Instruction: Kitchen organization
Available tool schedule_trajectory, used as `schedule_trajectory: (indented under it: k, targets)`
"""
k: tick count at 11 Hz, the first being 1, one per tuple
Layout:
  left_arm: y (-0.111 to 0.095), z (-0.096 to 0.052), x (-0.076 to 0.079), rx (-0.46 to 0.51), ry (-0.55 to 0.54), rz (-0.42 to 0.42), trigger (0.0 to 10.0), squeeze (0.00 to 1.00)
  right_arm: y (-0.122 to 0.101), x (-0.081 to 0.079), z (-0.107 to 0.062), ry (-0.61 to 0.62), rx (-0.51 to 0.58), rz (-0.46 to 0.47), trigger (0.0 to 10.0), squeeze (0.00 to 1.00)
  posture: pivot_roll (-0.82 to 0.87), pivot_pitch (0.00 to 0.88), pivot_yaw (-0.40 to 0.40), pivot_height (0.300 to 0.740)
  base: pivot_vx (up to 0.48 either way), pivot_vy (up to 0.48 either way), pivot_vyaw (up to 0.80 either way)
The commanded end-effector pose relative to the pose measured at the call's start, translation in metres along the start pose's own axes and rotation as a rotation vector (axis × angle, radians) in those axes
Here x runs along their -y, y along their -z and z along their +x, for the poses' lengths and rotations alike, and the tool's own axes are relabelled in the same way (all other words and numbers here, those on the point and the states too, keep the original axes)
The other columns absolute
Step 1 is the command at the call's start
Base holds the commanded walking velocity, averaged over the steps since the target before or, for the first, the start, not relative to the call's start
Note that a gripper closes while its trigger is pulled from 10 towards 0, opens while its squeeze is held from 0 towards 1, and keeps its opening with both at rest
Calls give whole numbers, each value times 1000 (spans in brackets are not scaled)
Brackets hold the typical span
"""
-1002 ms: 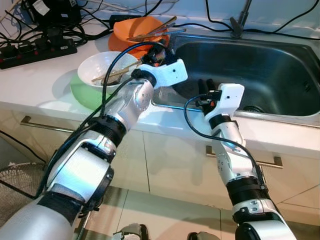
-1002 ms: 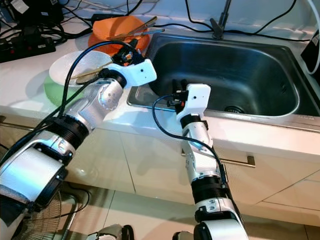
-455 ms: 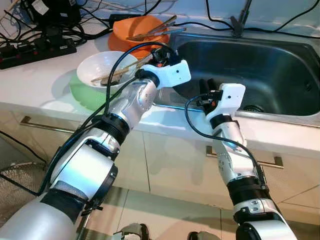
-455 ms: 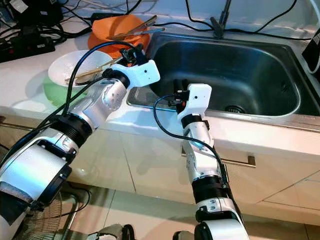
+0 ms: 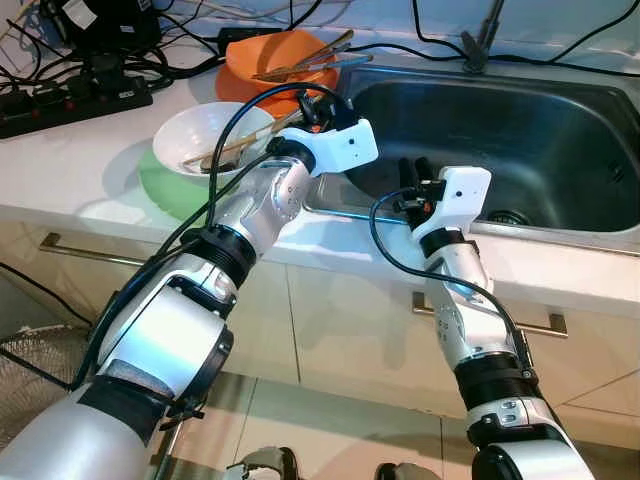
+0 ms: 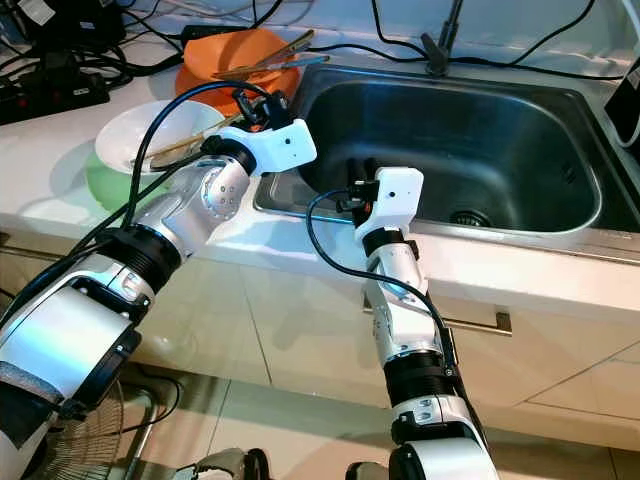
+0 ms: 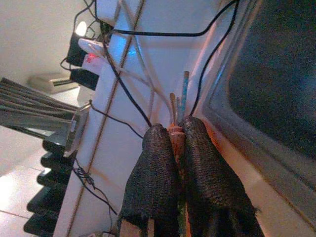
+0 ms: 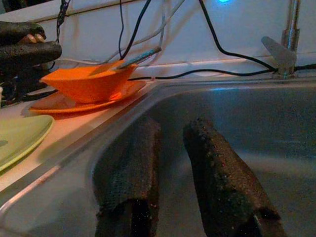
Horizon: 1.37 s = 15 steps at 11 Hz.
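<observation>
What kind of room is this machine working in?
Most likely a home kitchen. There is a stainless steel sink set into a white counter with cabinet drawers below, and used dishes beside it: a white bowl on a green plate, and an orange bowl.

Black power strip [image 5: 75, 100] with tangled cables on white counter [image 5: 70, 170], far left. Faucet base [image 5: 478, 45] behind the basin. Cabinet handle [image 5: 85, 250] below the counter edge.
</observation>
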<state>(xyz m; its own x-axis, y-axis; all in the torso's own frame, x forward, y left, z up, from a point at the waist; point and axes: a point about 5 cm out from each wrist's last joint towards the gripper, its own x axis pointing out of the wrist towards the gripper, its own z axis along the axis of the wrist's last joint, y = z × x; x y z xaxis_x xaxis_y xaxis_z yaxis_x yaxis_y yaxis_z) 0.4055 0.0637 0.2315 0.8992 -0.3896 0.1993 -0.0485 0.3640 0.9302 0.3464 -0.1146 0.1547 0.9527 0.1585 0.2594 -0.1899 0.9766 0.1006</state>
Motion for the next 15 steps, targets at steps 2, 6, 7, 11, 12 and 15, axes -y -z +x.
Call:
schedule_trajectory:
  k: [2,6,7,11,12,15]
  targets:
    - [-7,6,-20,31,-76,38,0,0,0,0,2,3,-6,3,10000,0,-3,83,45,740,0,0,0]
    - [-34,5,-58,180,-236,24,10000,0,0,0,4,3,-6,11,10000,0,8,75,40,740,0,0,0]
    - [-62,-3,-86,356,-360,-69,10000,0,0,1,5,2,-7,11,10000,0,11,73,38,740,0,0,0]
    - [-102,-34,-124,721,-399,-652,10000,0,-1,0,6,-6,2,7,10000,0,14,69,38,740,0,0,0]
    - [-104,-35,-119,752,-296,-889,10000,0,-3,0,6,-10,15,14,10000,1000,7,68,40,740,0,0,0]
    - [-94,-36,-105,765,-127,-1190,10000,0,-12,-3,6,-63,50,-9,10000,1000,8,66,41,740,0,0,0]
